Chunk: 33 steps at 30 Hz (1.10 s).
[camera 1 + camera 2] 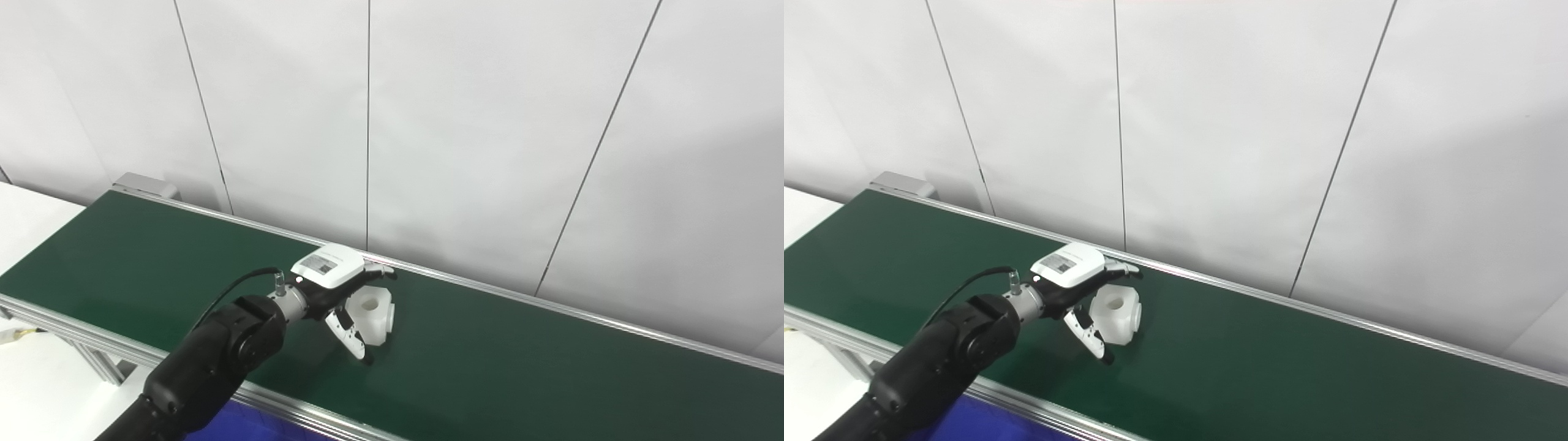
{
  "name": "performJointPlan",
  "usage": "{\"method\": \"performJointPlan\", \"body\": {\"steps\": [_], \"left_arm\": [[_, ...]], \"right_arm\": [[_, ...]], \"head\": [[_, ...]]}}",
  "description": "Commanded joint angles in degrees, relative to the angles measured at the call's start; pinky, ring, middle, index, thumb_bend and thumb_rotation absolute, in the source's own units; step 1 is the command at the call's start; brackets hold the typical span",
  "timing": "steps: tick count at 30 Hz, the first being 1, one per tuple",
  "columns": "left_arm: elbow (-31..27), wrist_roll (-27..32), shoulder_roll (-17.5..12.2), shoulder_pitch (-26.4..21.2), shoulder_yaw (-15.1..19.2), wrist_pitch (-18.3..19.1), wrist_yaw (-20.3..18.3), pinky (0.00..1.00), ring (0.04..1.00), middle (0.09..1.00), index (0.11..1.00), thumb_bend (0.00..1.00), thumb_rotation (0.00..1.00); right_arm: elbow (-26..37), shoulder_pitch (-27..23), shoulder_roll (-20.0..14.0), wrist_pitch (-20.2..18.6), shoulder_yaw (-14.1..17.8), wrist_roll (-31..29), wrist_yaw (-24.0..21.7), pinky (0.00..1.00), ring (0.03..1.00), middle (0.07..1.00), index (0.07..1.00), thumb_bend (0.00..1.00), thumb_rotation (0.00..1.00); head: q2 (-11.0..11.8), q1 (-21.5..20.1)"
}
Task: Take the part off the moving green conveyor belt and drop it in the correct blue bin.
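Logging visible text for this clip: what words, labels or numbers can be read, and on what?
No text can be read.
Sticker on the back of the left hand: grey print, too small and blurred to read.
Part, belt, wall: no markings.

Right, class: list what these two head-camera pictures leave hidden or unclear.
- Blue bin: both views, cut off by the bottom edge; only a sliver shows.
- Right hand: in neither view.
- Left hand on the white part: palm hidden by its back, so grasp unclear.
- Conveyor belt: its right end cut off by the edge.
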<state>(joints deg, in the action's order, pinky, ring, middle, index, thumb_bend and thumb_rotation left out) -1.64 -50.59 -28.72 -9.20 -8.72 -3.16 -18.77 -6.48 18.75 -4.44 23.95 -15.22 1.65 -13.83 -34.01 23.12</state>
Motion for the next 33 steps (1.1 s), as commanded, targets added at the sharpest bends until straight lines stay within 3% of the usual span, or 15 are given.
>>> {"method": "performJointPlan", "body": {"steps": [1, 12, 17, 20, 25, 26, 28, 33], "left_arm": [[0.84, -0.38, -0.27, -3.08, -0.26, 1.19, 1.49, 0.76, 0.812, 0.841, 0.846, 0.90, 0.47], [7.14, -2.55, 3.14, -4.27, -3.40, 3.90, 6.99, 0.73, 0.797, 0.829, 0.830, 0.86, 0.34], [11.44, -2.79, 6.79, -4.07, -4.81, 4.08, 13.17, 0.70, 0.777, 0.816, 0.813, 0.84, 0.33], [14.74, -2.32, 8.35, -4.24, -5.62, 2.80, 18.58, 0.62, 0.713, 0.775, 0.784, 0.81, 0.28], [18.71, 0.12, 10.96, -4.28, -5.66, 0.73, 28.20, 0.47, 0.545, 0.634, 0.665, 0.71, 0.04], [19.35, 0.41, 11.22, -4.31, -5.74, 0.19, 29.83, 0.47, 0.534, 0.621, 0.652, 0.70, 0.02], [20.95, 0.62, 11.83, -4.47, -5.86, -1.18, 33.97, 0.41, 0.471, 0.491, 0.552, 0.55, 0.00], [22.28, 1.59, 12.12, -4.68, -6.21, -2.50, 38.14, 0.31, 0.373, 0.423, 0.526, 0.51, 0.00]], "right_arm": [[1.82, 0.18, 0.18, 2.97, -0.53, -0.58, 0.32, 0.69, 0.749, 0.782, 0.799, 0.92, 0.98], [2.34, 0.40, -0.35, 2.97, -1.43, -0.57, 1.15, 0.70, 0.762, 0.790, 0.808, 0.93, 1.00], [2.77, 0.62, -0.40, 2.97, -1.77, -0.22, 1.54, 0.70, 0.758, 0.783, 0.802, 0.95, 1.00], [2.87, 0.73, -0.44, 2.97, -1.99, -0.24, 1.67, 0.70, 0.758, 0.782, 0.800, 0.95, 1.00], [3.31, 0.90, -0.49, 2.97, -2.42, -0.23, 2.06, 0.71, 0.757, 0.781, 0.801, 0.96, 1.00], [3.38, 0.94, -0.49, 2.97, -2.47, -0.28, 2.10, 0.71, 0.757, 0.780, 0.802, 0.96, 1.00], [3.45, 0.95, -0.51, 2.97, -2.56, -0.46, 2.06, 0.71, 0.757, 0.780, 0.801, 0.96, 1.00], [3.61, 0.92, -0.55, 2.97, -2.69, -0.78, 1.84, 0.71, 0.761, 0.779, 0.803, 0.96, 1.00]], "head": [[0.02, -0.03], [-0.58, -0.67], [-0.79, -0.97], [-0.87, -1.04], [-1.00, -1.16], [-1.06, -1.18], [-1.13, -1.14], [-1.15, -1.06]]}}
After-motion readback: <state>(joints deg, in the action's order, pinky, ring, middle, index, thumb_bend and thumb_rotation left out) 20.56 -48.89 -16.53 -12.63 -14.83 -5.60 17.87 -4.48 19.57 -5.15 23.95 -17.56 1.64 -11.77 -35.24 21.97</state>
